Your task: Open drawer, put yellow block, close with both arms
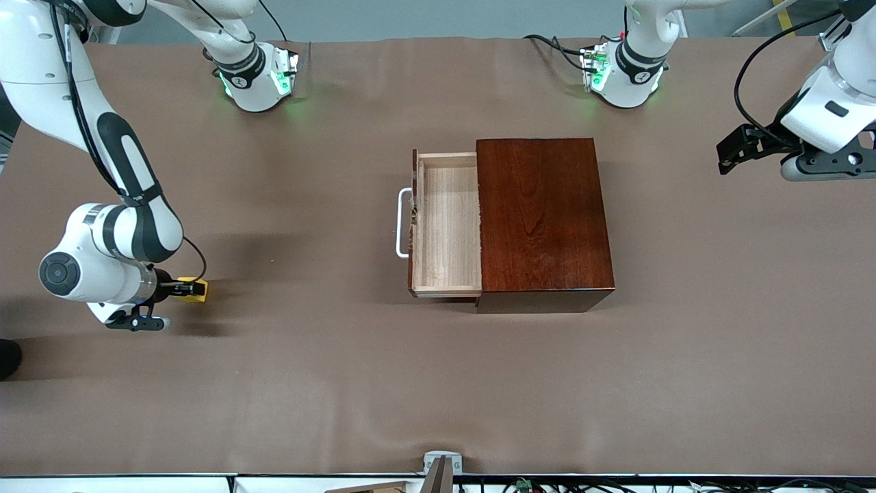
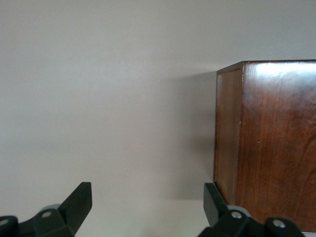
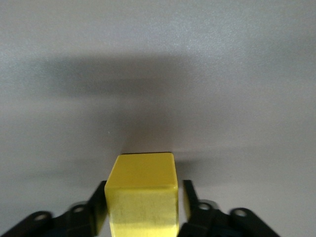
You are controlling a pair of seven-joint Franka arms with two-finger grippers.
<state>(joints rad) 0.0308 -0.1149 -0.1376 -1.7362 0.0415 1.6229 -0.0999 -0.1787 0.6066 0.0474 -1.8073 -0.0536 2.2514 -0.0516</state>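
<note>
The right hand (image 1: 183, 289) was down at the bench (image 1: 438, 383) near the right arm's end, its two fingers (image 3: 190, 197) drawn in against opposite faces of the yellow block (image 1: 197, 290). The right wrist view showed the cube seated squarely between them, so the hand looked clamped on the block, though whether the block still rested on the bench surface could not be told. The drawer (image 1: 446, 229) stood pulled out of the mahogany-coloured box (image 1: 544, 219) at the middle of the bench, with its pale wooden tray bare and its white U-shaped handle (image 1: 401, 223) facing the right arm's end. The relation that mattered most was this: the open tray lay well apart from the block, toward the left arm's end and slightly farther from the front camera, and the drawer's open side faced the arm that carried the block. The right arm was therefore the nearer one for the drop, and the carry would probably run straight along the length of the bench, up over the handle and the drawer front. The left hand (image 1: 736, 152) waited in the air over the bench near the left arm's end, its fingers (image 2: 79, 200) spread apart and holding nothing, with the box's closed end in its wrist view.
</note>
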